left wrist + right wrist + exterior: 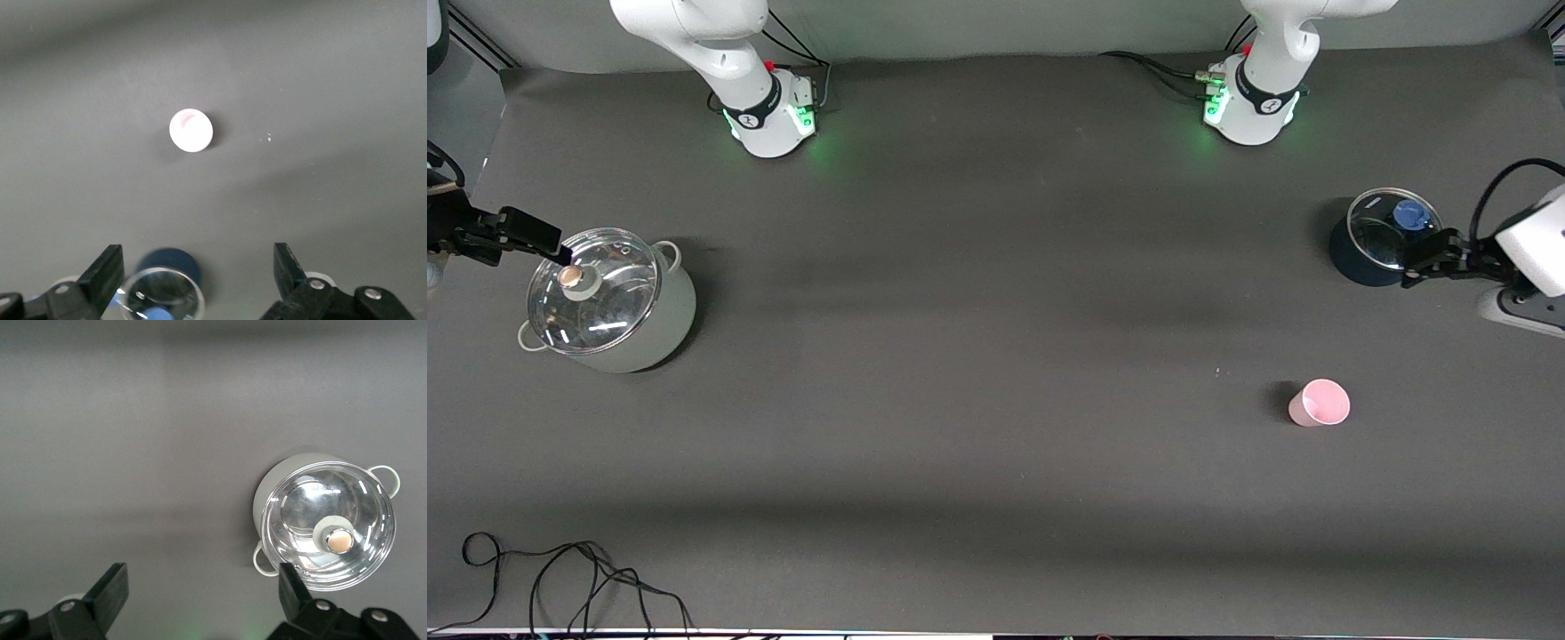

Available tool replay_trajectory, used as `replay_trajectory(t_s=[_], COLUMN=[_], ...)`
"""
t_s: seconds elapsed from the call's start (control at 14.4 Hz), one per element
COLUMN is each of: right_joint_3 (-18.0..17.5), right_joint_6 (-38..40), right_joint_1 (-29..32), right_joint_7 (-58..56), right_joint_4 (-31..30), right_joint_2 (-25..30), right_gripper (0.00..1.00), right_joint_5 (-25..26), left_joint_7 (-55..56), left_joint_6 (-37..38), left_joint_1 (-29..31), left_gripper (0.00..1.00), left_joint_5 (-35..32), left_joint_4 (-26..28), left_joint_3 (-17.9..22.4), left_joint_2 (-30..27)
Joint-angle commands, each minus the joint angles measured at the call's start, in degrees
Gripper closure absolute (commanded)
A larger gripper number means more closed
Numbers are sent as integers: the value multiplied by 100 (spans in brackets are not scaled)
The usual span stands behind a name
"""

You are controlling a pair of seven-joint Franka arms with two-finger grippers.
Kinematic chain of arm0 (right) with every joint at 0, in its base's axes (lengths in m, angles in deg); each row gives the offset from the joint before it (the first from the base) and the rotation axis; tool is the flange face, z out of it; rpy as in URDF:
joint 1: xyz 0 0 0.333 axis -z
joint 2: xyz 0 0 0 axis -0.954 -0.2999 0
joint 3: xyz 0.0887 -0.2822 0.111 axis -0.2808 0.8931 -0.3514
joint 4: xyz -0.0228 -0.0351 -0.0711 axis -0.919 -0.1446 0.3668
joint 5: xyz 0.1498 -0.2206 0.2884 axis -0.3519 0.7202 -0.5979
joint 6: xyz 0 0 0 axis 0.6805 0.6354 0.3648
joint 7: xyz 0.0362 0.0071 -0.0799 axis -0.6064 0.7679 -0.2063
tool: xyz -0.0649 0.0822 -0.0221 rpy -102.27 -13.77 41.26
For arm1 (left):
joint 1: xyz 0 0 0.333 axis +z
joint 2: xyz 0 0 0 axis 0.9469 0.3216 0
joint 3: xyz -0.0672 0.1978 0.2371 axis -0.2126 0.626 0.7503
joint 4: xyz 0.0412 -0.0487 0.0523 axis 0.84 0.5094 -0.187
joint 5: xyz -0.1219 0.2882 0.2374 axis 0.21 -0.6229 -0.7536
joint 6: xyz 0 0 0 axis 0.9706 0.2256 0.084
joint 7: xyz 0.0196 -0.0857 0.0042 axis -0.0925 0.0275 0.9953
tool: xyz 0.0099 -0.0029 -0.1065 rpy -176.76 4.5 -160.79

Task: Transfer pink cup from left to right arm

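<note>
Nothing done yet: the cup (pixel 1320 403) stands alone toward my left arm's end of the counter (pixel 978 356). My left hand (pixel 200 280) and right hand (pixel 203 593) hang spread and empty.

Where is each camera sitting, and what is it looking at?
Front view: high across the table, facing both bases; sees the pink cup, grey pot, dark blue pot, left gripper and right gripper.
Left wrist view: looks down past its open fingers at the cup.
Right wrist view: looks down past its open fingers at the grey pot.
Front and left wrist views share the cup.
</note>
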Motion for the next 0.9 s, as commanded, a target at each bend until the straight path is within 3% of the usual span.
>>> replay_trajectory(t_s=[0.0, 0.28, 0.83], right_joint_3=[-10, -10, -10], right_joint_6=[112, 112, 112], right_joint_1=[39, 48, 48], right_joint_7=[37, 19, 19], right_joint_4=[168, 168, 168], right_joint_2=[-78, -78, -78], right_gripper=[0, 0, 0], right_joint_5=[-107, -107, -107], left_joint_7=[-1300, -3145, -6170], left_joint_6=[-142, -467, -345], left_joint_1=[312, 1067, 2403], left_gripper=[0, 0, 0], left_joint_5=[255, 1175, 3047], left_joint_4=[-257, -266, -187], left_joint_3=[13, 4, 4], left_joint_2=[279, 612, 1377])
